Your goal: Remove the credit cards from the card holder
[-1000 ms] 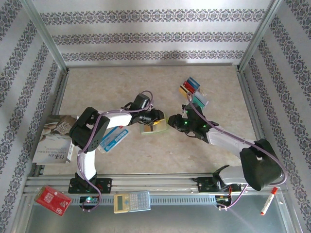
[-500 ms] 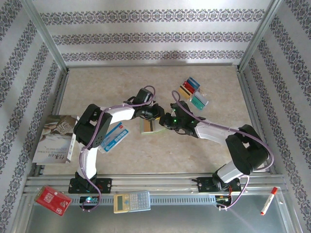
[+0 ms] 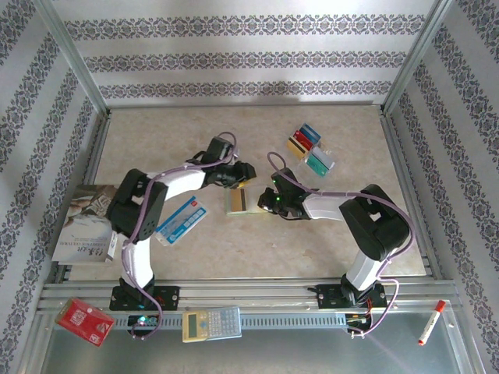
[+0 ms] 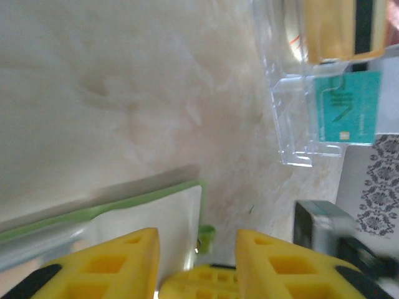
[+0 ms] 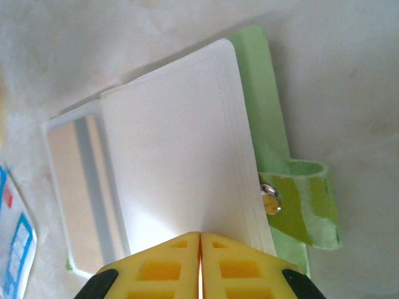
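Note:
The lime-green card holder (image 3: 240,202) lies open mid-table, a tan card with a dark stripe showing in it. In the right wrist view the card holder (image 5: 257,81) shows its snap tab, a white stack (image 5: 181,149) and a striped card (image 5: 78,180). My right gripper (image 3: 265,199) (image 5: 199,235) is shut, tips against the white stack's near edge. My left gripper (image 3: 244,173) (image 4: 198,233) stands open just behind the holder's green edge (image 4: 124,200), nothing between its fingers. Several credit cards (image 3: 310,148) sit in clear trays at the back right, among them a teal card (image 4: 346,106) and a yellow card (image 4: 340,28).
A blue-and-white packet (image 3: 181,220) lies left of the holder, a booklet (image 3: 90,222) at the left edge. On the front rail sit a red board (image 3: 86,321), a calculator (image 3: 212,323) and a red marker (image 3: 430,322). Metal frame posts and patterned walls enclose the table.
My right gripper slid left onto the card holder and shut. My left gripper drew back from the holder towards the far side.

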Robot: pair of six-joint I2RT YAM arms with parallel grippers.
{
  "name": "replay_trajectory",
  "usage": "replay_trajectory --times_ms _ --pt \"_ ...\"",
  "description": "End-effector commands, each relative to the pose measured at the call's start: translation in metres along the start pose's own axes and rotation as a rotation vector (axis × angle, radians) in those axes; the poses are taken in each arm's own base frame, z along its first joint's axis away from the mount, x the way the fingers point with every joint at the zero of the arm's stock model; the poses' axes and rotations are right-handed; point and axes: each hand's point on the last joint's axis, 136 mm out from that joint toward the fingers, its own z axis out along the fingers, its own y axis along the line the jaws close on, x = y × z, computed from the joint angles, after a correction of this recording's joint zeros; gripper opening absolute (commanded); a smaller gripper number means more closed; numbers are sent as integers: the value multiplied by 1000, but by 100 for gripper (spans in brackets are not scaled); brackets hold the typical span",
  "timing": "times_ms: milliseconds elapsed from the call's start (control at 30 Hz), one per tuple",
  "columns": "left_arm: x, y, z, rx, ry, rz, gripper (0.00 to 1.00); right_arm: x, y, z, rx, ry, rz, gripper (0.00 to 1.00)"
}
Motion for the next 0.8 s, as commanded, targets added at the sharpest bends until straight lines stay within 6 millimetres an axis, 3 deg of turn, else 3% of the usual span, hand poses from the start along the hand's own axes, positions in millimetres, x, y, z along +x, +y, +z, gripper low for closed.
replay_trajectory --times_ms 0,200,367,567,767 --pt "2 14 -28 -61 -51 -18 43 -8 -6 3 20 -33 22 11" --pt "36 41 -49 -140 -13 -50 52 -2 -21 2 71 -25 32 12" --pt "58 52 -49 -169 30 -77 56 2 -29 1 100 -17 32 12" --pt "64 55 -37 -141 44 -103 56 3 -32 3 106 -7 37 12" --pt "66 56 -24 -131 69 -106 47 4 -31 6 98 2 36 12"
